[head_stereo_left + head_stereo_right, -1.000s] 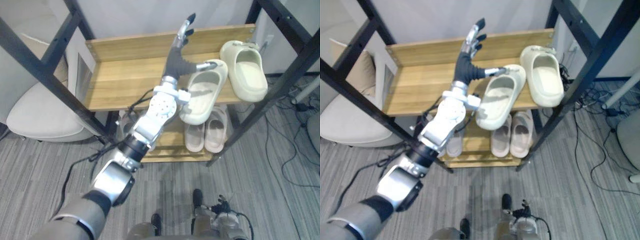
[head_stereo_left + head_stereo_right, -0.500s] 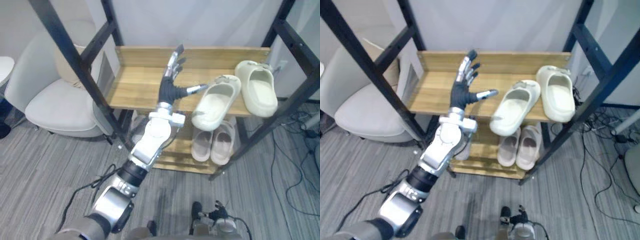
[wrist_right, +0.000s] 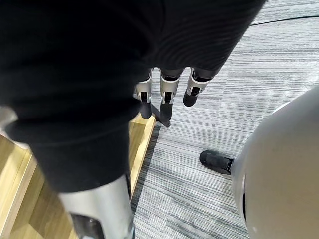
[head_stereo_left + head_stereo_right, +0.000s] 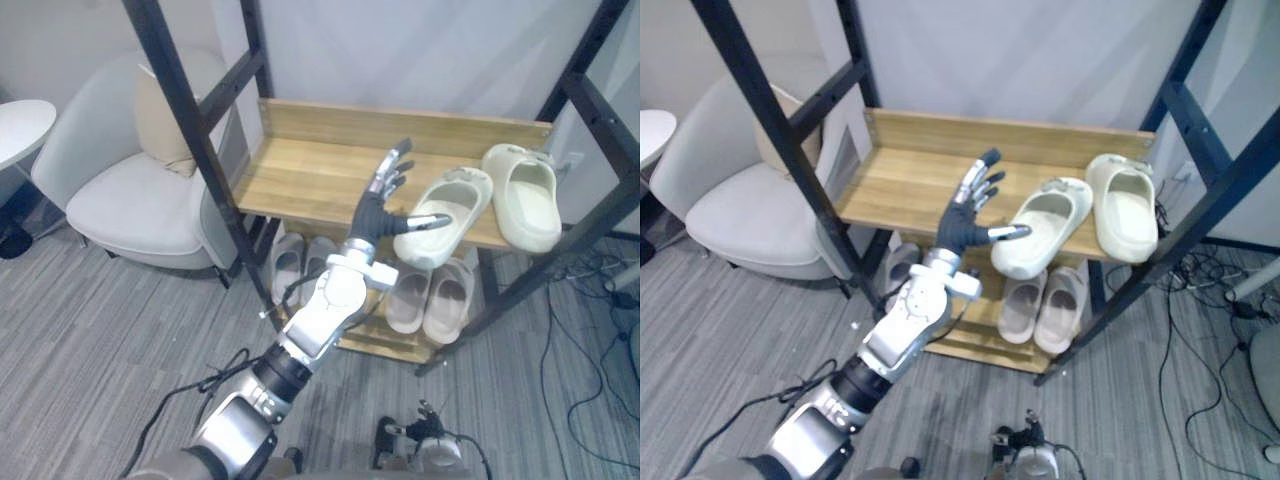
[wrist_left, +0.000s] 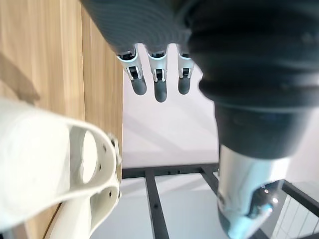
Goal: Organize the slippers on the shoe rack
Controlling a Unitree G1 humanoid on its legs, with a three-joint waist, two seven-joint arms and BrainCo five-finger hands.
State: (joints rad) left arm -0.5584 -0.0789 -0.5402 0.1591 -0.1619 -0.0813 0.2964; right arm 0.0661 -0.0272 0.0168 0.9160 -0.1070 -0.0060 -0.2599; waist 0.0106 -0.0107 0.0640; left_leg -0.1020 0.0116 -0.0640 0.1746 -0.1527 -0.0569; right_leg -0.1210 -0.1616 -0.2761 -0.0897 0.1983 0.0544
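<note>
Wooden shoe rack, cream slipper tilted at its 3 o'clock end, left hand raised at slipper's 9 o'clock, fingers spread wide, nothing held, right hand straight-fingered too

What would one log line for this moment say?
left hand: open, thumb by slanted slipper | slanted slipper: top shelf, one end over front edge | right hand: open, idle
</note>
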